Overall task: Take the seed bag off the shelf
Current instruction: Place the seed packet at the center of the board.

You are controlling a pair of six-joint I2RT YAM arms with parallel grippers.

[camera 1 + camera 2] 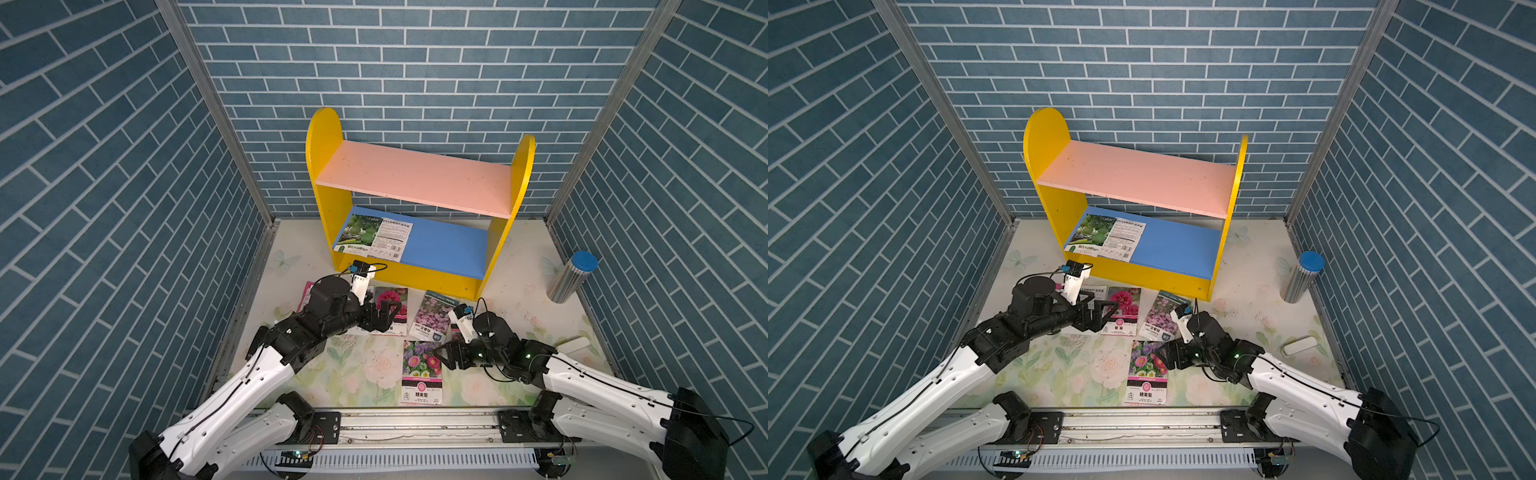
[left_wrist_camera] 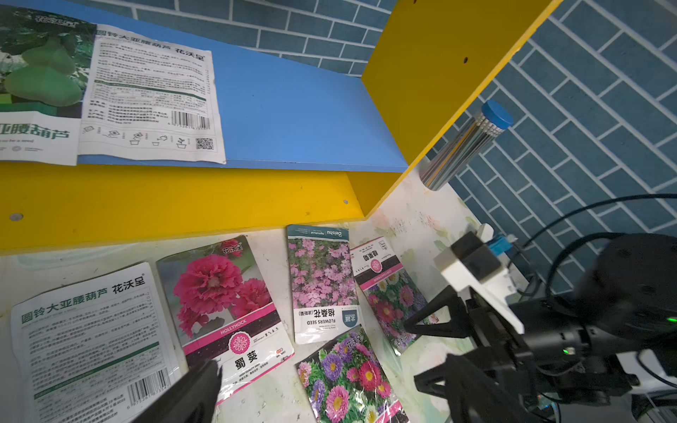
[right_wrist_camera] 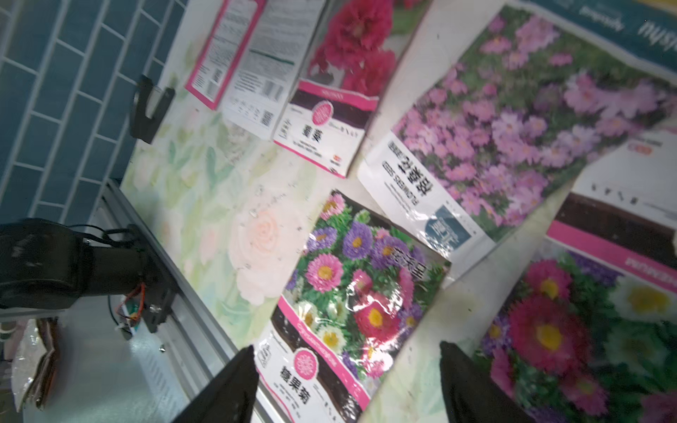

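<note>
The shelf (image 1: 415,174) (image 1: 1133,174) stands at the back of the table. A seed bag (image 1: 372,239) (image 1: 1104,235) (image 2: 110,91) with a green gourd picture lies flat on the left of its blue lower board. My left gripper (image 1: 386,311) (image 1: 1096,312) hangs open just in front of the shelf, over packets on the table and holding nothing. My right gripper (image 1: 442,357) (image 1: 1167,353) (image 3: 348,381) is open low over the table, beside an aster seed packet (image 1: 422,372) (image 3: 351,293) that lies flat and free.
More packets lie in front of the shelf: a hollyhock one (image 1: 390,307) (image 2: 223,304), a pink-flower one (image 1: 432,318) (image 2: 322,278) and a white-backed one (image 2: 91,348). A silver cylinder with a blue lid (image 1: 571,278) and a white block (image 1: 575,345) sit at the right. Brick walls enclose three sides.
</note>
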